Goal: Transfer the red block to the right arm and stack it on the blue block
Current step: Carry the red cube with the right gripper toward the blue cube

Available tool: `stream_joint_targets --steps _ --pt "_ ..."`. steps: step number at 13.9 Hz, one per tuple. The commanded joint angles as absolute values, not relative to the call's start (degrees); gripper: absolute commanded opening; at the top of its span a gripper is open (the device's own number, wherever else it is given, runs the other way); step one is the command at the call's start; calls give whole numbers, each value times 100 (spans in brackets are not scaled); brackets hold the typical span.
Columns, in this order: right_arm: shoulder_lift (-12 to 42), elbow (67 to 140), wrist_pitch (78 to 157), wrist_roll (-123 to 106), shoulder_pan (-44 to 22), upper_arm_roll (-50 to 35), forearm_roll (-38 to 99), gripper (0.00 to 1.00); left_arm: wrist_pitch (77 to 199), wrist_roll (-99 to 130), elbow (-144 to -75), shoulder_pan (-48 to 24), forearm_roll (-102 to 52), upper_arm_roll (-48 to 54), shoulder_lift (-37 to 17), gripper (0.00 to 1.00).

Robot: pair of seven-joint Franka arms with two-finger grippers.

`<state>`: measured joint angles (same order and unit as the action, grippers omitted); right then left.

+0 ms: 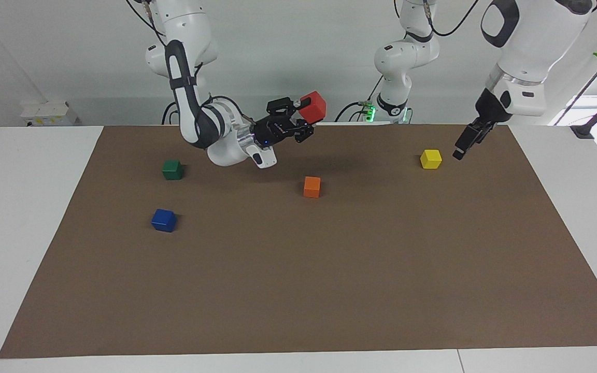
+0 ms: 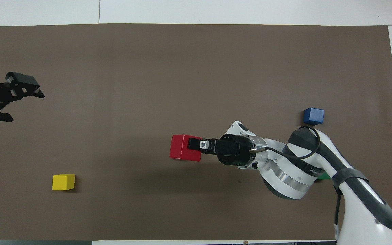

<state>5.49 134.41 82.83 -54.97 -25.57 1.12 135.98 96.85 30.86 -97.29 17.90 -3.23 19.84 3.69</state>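
right pincer (image 1: 298, 120) is clamped on the red block (image 1: 313, 105) by one edge, aloft. left pincer (image 1: 464, 145) is moving away, fingers apart. a tilted release could topple it off the blue block (image 1: 164, 220).

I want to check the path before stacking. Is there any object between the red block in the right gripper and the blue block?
Nothing visible does. The right gripper holds the red block in the air. The mat between it and the blue block is bare; the green block sits nearer to the robots, apart from the blue one.

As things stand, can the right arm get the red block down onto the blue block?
Probably yes: the right gripper holds the red block aloft, and the blue block sits uncovered at the right arm's end.
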Motion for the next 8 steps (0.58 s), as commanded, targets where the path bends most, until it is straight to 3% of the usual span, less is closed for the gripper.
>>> stream_joint_targets --steps 1,3,8 --pt "-166 13290 9577 -4818 -2697 88 13711 0 9046 1981 -9309 1776 306 2021 185 100" --pt "-350 13044 10183 -4519 -2795 88 13694 0 8431 1226 -9132 1749 456 2048 167 100" --pt "-791 12026 12915 -3238 -3286 44 12958 0 8525 571 -9229 1749 439 2013 255 100"
